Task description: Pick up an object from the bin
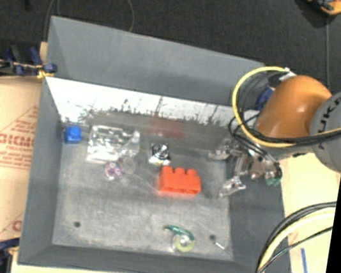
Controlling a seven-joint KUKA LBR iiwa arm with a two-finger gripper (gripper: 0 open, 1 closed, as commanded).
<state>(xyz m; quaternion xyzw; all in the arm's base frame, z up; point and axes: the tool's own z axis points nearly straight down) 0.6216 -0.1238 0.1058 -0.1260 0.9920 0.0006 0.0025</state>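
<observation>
Gripper (228, 172) low just right of the red toy brick (180, 181), jaws spread apart, gripping nothing, blue cube (72, 134) well left.

- You have a blue cube (72, 134) by the left wall of the bin (45, 170).
- Right of it you see clear plastic packaging (110, 142), with a small purple piece (112, 170) at its lower edge.
- Near the front lies a green-and-yellow ring (180, 239).
</observation>
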